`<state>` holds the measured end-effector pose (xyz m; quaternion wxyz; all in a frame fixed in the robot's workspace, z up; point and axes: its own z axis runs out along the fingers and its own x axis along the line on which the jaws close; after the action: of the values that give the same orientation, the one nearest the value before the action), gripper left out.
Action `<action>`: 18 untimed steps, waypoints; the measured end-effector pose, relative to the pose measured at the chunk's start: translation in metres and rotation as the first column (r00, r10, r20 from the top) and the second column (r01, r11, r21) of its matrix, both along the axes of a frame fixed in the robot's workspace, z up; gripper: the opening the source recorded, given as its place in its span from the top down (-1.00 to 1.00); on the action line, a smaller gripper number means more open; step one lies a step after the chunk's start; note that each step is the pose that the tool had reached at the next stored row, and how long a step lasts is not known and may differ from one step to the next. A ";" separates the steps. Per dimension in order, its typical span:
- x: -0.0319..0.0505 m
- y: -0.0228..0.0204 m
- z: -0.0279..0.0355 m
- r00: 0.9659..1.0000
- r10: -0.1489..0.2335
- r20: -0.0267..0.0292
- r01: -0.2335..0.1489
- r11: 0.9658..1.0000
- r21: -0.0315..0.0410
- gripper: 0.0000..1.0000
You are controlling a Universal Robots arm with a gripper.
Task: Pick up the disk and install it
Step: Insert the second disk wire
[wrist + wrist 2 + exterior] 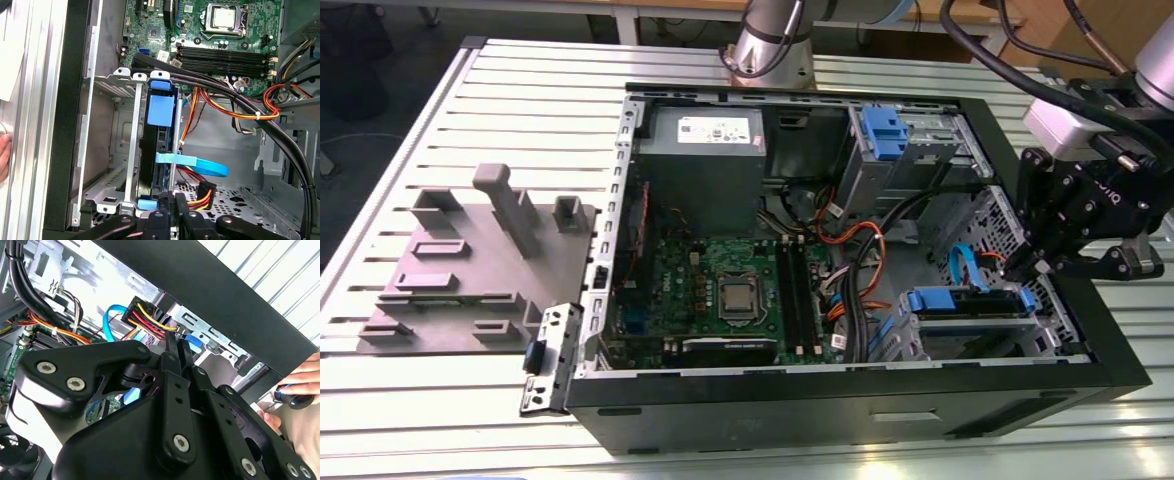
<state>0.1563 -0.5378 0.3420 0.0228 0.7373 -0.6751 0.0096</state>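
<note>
Looking into the open case (1067, 370), we see the disk (159, 150) standing on edge in the steel bay (117, 150), at about four o'clock from the motherboard (720, 290) in the exterior view. Our gripper (172, 207) sits at the disk's cable end, fingers (172, 352) pressed together, gripping nothing we can make out. A hand (300, 385) rests outside the case wall.

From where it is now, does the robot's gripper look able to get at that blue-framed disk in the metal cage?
Probably yes. The gripper sits right at the end of the disk, which stands on edge in the drive cage of the open computer case. The coloured power cables lie close beside it.
</note>
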 end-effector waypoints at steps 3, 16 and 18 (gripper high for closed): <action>-0.0019 0.0001 -0.0001 1.000 0.000 0.000 0.000 1.000 0.000 0.67; -0.0157 -0.0018 0.0000 1.000 0.000 0.023 0.000 1.000 0.002 0.67; -0.0147 -0.0017 0.0000 1.000 0.000 0.023 0.000 1.000 0.004 0.67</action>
<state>0.1416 -0.5395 0.3421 0.0134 0.7371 -0.6755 0.0167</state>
